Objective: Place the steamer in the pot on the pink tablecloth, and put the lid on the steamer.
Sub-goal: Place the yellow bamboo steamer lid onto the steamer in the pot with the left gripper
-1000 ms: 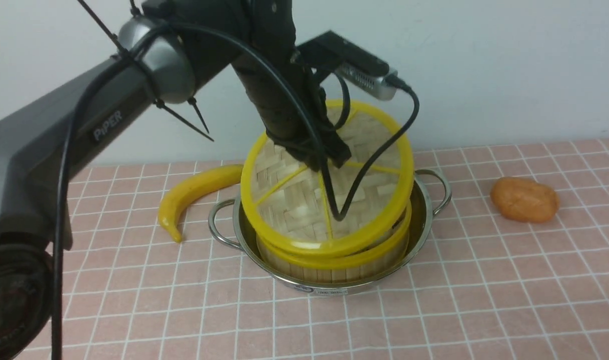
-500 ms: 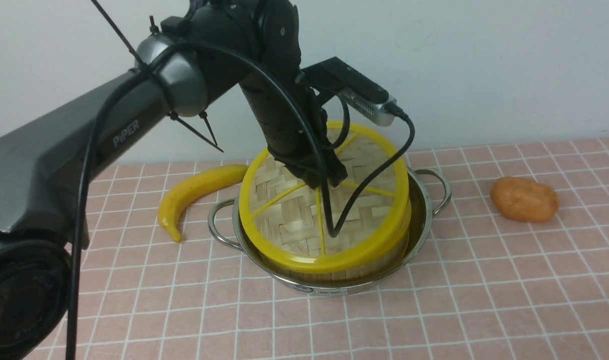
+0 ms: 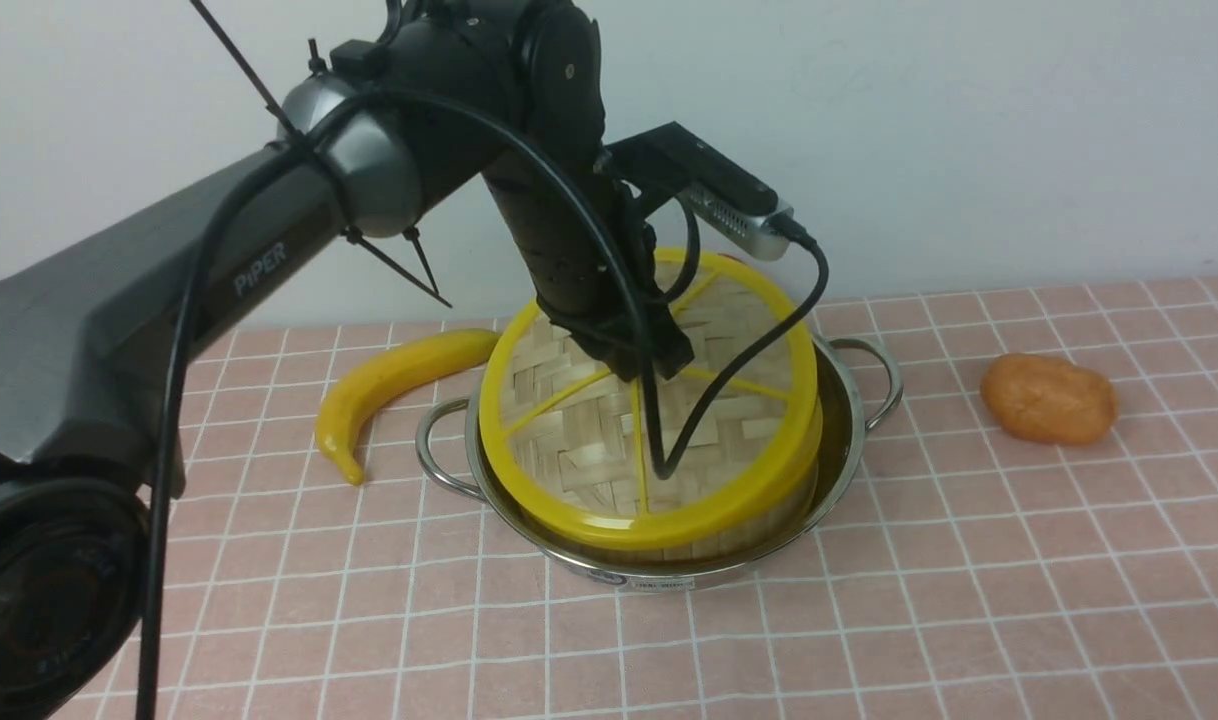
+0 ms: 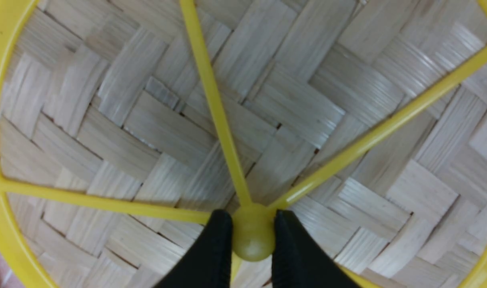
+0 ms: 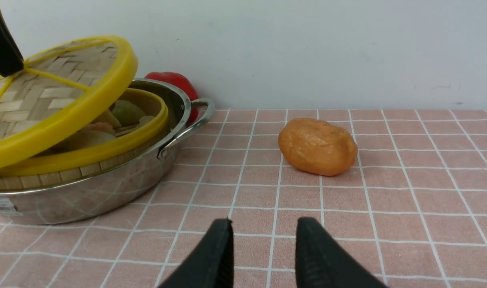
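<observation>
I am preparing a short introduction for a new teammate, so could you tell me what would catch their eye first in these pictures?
First, the big yellow-rimmed lid, tilted over the steamer in the shiny pot at the centre of the pink tablecloth. The left tool is shut on its centre knob. A yellow banana lies left of the pot, an orange lump to its right.
</observation>
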Robot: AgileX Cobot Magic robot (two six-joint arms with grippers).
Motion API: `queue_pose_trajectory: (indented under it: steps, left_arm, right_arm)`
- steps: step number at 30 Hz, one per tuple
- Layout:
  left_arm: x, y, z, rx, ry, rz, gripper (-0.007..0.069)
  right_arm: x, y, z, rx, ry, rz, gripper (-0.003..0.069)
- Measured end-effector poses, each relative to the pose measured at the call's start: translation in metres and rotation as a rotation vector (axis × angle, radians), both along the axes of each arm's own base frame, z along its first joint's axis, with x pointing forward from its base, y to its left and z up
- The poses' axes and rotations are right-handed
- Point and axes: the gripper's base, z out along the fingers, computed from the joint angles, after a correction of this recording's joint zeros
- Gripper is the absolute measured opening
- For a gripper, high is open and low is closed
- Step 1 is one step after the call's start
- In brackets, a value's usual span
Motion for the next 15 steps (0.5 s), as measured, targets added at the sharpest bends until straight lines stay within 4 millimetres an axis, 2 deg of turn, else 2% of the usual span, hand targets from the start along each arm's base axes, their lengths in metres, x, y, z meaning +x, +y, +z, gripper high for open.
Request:
queue_pose_trajectory:
  steps: [15]
  left_arm:
    - [0.0040,-0.0022,0.0010,-0.021,-0.046,-0.010,0.0116]
  right_arm:
    - [0.0000,0.0000,0.0000,0.000,0.000,0.000,0.0240]
